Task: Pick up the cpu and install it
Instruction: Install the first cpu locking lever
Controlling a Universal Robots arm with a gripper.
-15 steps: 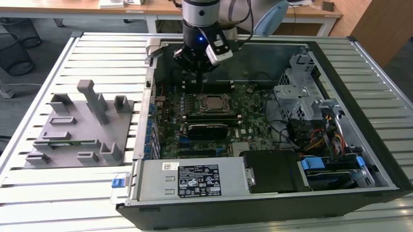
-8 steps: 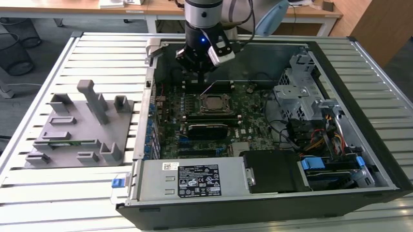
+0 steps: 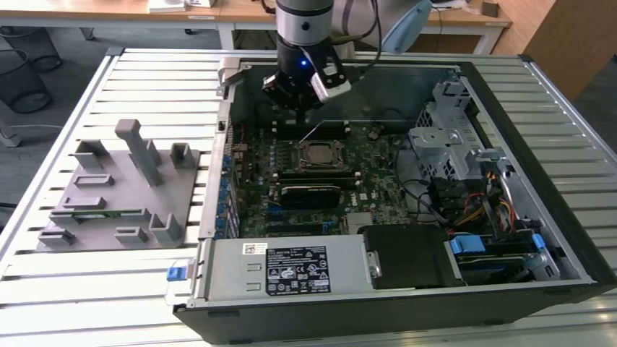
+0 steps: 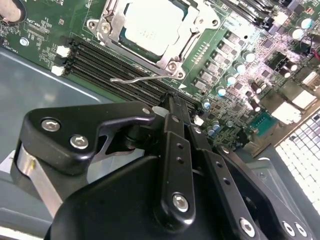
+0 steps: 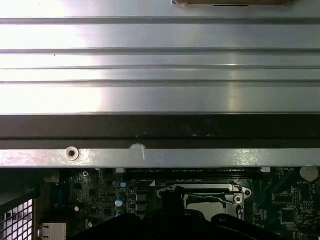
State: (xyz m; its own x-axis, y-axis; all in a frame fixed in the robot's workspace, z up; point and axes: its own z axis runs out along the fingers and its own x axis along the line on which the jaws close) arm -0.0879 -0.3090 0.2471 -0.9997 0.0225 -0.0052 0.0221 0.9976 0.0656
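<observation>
Fingers (image 4: 172, 107) of the gripper (image 3: 299, 97) are pressing together, holding nothing, while the cpu (image 4: 152, 25) is already sitting in the motherboard socket (image 4: 112, 22), its retention lever (image 4: 142, 78) still lying open.

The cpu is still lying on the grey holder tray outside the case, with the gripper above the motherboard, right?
Not quite. The cpu already sits in the motherboard's socket, as the second wrist view shows. The gripper is indeed above the motherboard.

The exterior view looks steeply down from afar on the open computer case (image 3: 540, 217), while both wrist views sit close above its motherboard (image 4: 235, 55), sharing the socket (image 5: 210, 197)
</observation>
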